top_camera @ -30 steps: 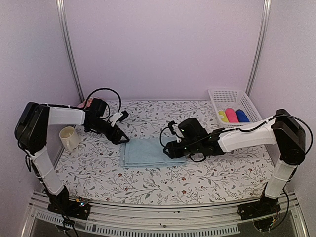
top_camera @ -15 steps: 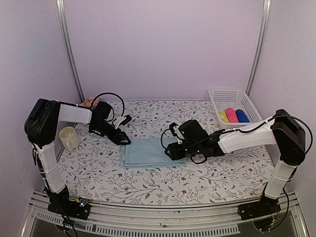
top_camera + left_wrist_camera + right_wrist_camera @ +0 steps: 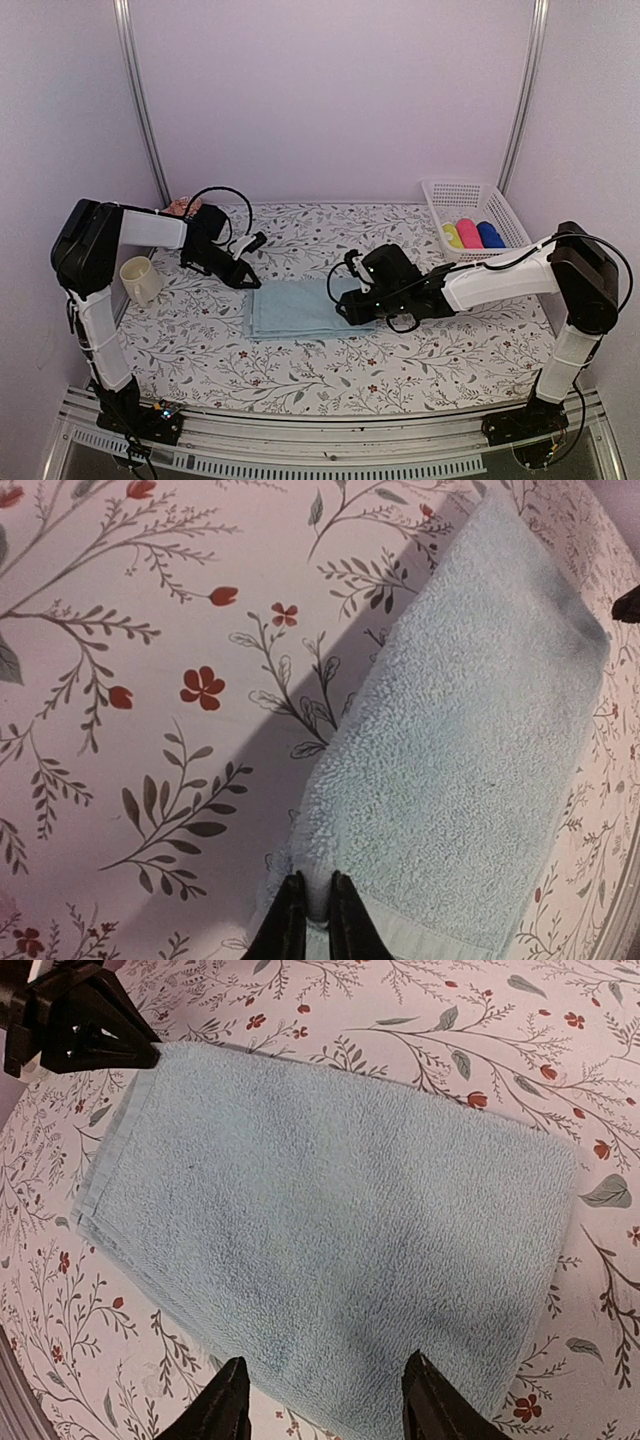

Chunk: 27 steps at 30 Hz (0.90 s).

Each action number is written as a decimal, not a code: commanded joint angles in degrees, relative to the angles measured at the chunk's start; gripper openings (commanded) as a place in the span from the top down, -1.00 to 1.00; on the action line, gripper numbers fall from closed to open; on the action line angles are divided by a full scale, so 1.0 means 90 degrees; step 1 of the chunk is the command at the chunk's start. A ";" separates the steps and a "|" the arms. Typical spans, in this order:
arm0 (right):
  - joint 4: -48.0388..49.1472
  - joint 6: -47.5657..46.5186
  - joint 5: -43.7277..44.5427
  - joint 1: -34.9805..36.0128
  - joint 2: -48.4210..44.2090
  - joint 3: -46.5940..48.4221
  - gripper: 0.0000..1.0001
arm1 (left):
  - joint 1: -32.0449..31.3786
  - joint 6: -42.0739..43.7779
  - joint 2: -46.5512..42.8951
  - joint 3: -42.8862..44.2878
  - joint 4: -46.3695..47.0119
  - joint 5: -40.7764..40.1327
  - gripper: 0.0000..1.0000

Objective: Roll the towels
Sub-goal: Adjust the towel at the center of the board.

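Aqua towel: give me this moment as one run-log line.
aqua towel: folded flat, unrolled | left pincer: shut on its corner | right pincer: open over opposite end

Table [image 3: 300, 370]: towel [image 3: 295, 308] at centre, lying flat. Left gripper [image 3: 252, 284] at its far left corner; right gripper [image 3: 343, 308] at its right edge. Cup [image 3: 137, 279] at left edge. Basket [image 3: 458, 194] at far right; three rolls [image 3: 470, 234] inside, side by side.
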 commanded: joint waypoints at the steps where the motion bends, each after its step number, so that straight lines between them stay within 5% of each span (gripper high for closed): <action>1: -0.0063 -0.0039 0.0213 -0.0016 0.0058 -0.0047 -0.05 | -0.0042 0.0028 0.0086 0.0131 -0.0298 -0.0188 0.87; 8: -0.0233 -0.0031 0.0366 -0.0043 0.0144 0.0032 -0.05 | -0.0044 0.0035 0.0086 0.0241 -0.0383 -0.0809 0.88; 12: -0.0317 -0.0027 0.0344 -0.0080 0.0284 0.0184 -0.05 | -0.0116 0.0089 0.0330 0.0275 -0.0383 -0.1236 0.72; 22: -0.0046 0.0104 -0.0267 -0.0350 0.0283 0.0282 0.11 | -0.0166 0.0200 -0.0522 0.0461 -0.0407 -0.1158 -0.52; 27: 0.0503 0.0333 -0.1041 -0.0698 0.0117 -0.0145 0.18 | -0.0246 0.0365 -0.1239 0.0137 -0.0252 -0.0771 -0.61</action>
